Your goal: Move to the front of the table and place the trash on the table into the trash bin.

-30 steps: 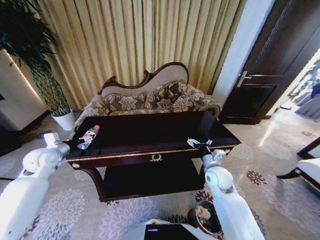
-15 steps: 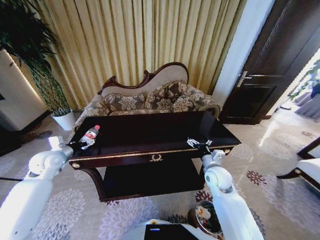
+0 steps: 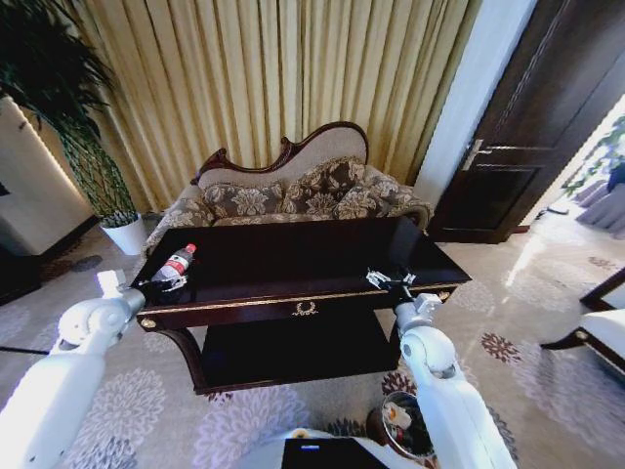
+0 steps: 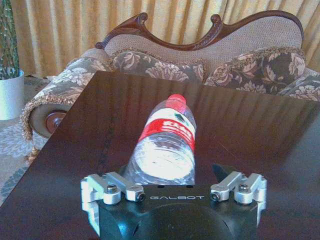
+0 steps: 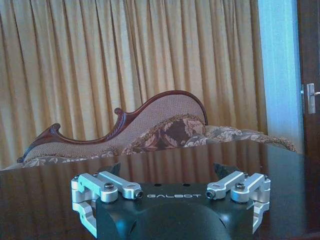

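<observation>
On the left end of the dark table lies the clear bottle with a red label, its cap pointing toward the sofa. My left gripper is open at the bottle's base. In the left wrist view the bottle sits between the spread jaws of the left gripper. Over the table's front right edge my right gripper is open. The right wrist view shows the right gripper with nothing between its jaws. On the floor by my right arm stands the trash bin.
A patterned sofa stands right behind the table, with curtains beyond it. A white plant pot is at the far left and a dark door at the right. A chair shows at the right edge.
My left arm has moved in toward the table, bringing its gripper closer around the bottle's base. The right arm and the bottle have stayed put.
</observation>
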You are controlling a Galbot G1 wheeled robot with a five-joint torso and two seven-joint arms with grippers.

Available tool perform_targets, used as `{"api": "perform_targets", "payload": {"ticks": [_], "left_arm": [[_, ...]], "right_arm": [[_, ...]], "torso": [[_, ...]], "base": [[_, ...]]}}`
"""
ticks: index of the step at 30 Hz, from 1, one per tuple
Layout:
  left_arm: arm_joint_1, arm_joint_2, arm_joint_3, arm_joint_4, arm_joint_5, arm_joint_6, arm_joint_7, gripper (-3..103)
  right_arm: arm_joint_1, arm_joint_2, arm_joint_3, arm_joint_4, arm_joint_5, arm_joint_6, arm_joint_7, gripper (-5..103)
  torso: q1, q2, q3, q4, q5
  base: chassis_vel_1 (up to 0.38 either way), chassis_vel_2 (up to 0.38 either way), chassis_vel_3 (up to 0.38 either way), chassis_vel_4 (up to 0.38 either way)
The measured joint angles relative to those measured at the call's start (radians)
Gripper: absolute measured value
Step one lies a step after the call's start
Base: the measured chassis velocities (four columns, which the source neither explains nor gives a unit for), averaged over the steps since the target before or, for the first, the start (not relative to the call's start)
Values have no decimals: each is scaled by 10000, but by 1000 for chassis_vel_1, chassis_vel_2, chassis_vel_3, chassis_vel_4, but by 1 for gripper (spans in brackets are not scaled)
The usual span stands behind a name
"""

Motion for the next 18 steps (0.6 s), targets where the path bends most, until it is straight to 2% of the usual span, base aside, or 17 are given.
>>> {"api": "perform_targets", "payload": {"ticks": [2,3,6,8,9,11,18], "left_arm": [[49,-18,-22,-71,-5,0,-26,82],[49,-18,-22,-71,-5,0,-26,82],[106,-57,-63,-145,-8,0,-41,66],[113,-62,-72,-153,-7,0,-42,66],[138,-64,-98,-185,-7,-1,-41,57],[151,-64,-117,-200,-7,-2,-40,57],[202,-57,-350,-474,-4,-51,-25,42]], "right_arm": [[-30,0,3,5,-17,13,0,100],[-30,0,3,5,-17,13,0,100],[-43,-3,12,16,-24,39,0,100],[-43,-7,13,18,-24,41,0,100],[-44,-14,13,19,-25,42,0,100],[-44,-15,13,19,-26,44,0,100],[-51,33,6,27,-47,50,-1,100]], "torso": [[0,0,0,0,0],[0,0,0,0,0],[0,0,-1,0,0],[0,0,0,0,0],[0,0,0,0,1],[0,-1,0,0,1],[0,0,0,0,-1]], "base": [[0,0,0,0],[0,0,0,0],[0,0,0,0],[0,0,0,0],[0,0,0,0],[0,0,0,0],[0,0,0,0]]}}
